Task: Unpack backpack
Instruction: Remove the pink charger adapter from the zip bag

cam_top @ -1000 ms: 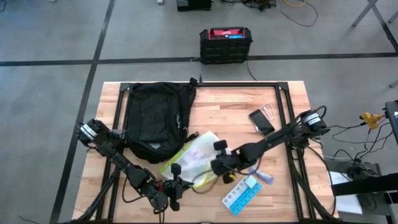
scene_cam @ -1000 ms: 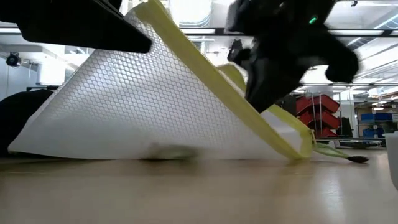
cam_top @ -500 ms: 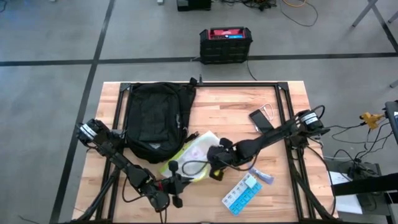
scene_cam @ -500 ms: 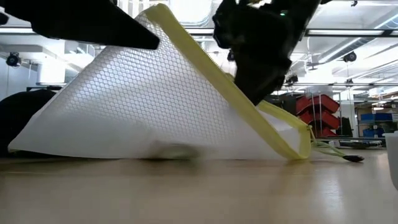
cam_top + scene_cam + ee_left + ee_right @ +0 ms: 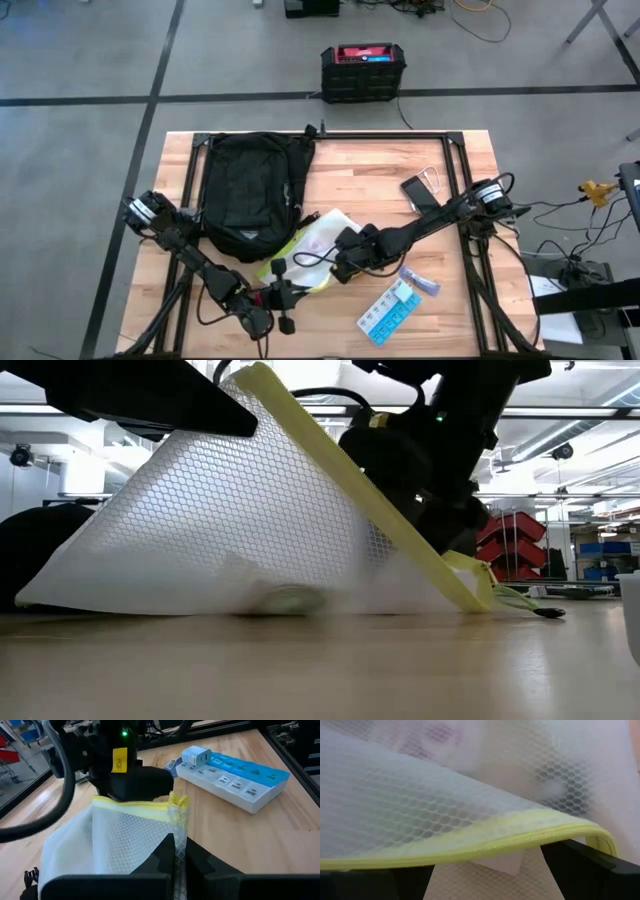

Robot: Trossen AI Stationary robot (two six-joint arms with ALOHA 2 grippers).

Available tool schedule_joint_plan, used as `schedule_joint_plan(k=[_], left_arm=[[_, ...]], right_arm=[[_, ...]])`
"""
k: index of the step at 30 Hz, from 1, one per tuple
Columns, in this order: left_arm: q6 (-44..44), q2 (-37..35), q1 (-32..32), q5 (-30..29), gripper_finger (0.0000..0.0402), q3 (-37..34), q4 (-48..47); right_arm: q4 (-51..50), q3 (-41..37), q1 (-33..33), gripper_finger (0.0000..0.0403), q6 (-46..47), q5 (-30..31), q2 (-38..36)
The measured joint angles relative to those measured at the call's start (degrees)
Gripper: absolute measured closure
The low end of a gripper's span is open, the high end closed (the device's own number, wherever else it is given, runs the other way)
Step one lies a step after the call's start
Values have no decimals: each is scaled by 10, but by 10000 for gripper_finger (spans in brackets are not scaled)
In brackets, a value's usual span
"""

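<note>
Left tool (image 5: 174,854) pinches mesh pouch (image 5: 115,845); right tool's grip hidden; high view shows backpack (image 5: 248,193)

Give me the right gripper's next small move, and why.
Probably reach the right gripper into the pouch: the left gripper pinches its corner and holds it raised, and the right's open fingers sit at the yellow rim.

My overhead feed is evenly bright, shadows soft. At table level, ceiling lights (image 5: 300,375) glare at twelve o'clock and the tabletop (image 5: 320,670) foreground blurs. My right wrist feed is out of focus only in the background.
</note>
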Motion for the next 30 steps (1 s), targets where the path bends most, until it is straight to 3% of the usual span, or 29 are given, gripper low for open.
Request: schedule_joint_plan(k=[10, 19, 24, 28, 30], left_arm=[[13, -1, 1, 1, 402, 0, -1], [21, -1, 1, 1, 402, 0, -1], [21, -1, 1, 0, 402, 0, -1], [21, -1, 1, 0, 402, 0, 0], [21, -1, 1, 1, 402, 0, 1]], right_arm=[[3, -4, 19, 96, 39, 0, 0], [67, 1, 6, 119, 21, 36, 67], [65, -1, 4, 166, 24, 78, 69], [60, -2, 2, 225, 11, 72, 61], [59, -2, 2, 234, 0, 70, 57]])
